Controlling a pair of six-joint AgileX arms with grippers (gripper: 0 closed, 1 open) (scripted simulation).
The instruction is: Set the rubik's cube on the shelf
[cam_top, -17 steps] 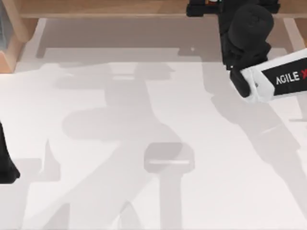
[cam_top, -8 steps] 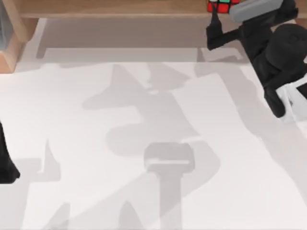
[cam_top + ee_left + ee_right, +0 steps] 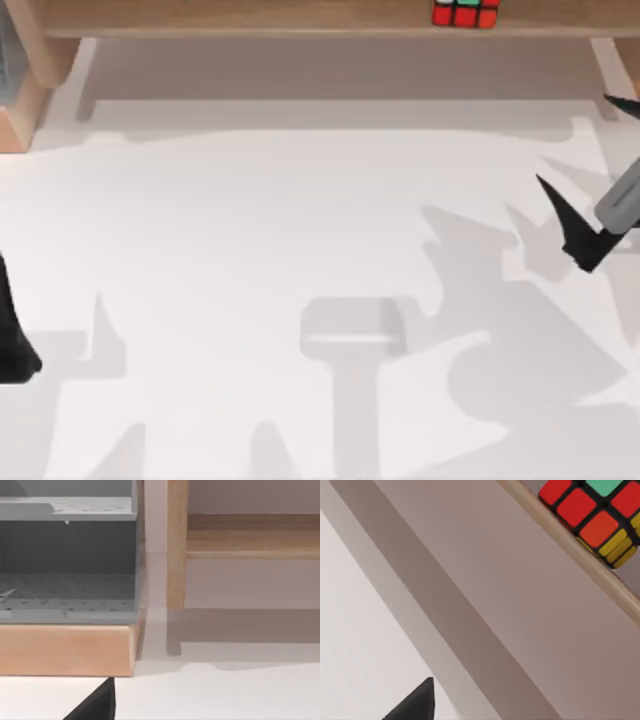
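two grippers are in the room, and neither one has the rubik's cube [image 3: 465, 13]; it sits on the shelf [image 3: 250, 17], on the long wooden board at the far edge of the table, toward the right end, resting close to the board's front lip. the right gripper [image 3: 588, 185] hangs over the table's right side, well apart from the cube, fingers spread wide with nothing between them. the cube lies up and to the left of it, across bare table. the left arm [image 3: 14, 335] is parked at the left edge; whether its gripper is open i cannot tell. by my reckoning the placing is done, and the nearer right arm only needs to pull clear
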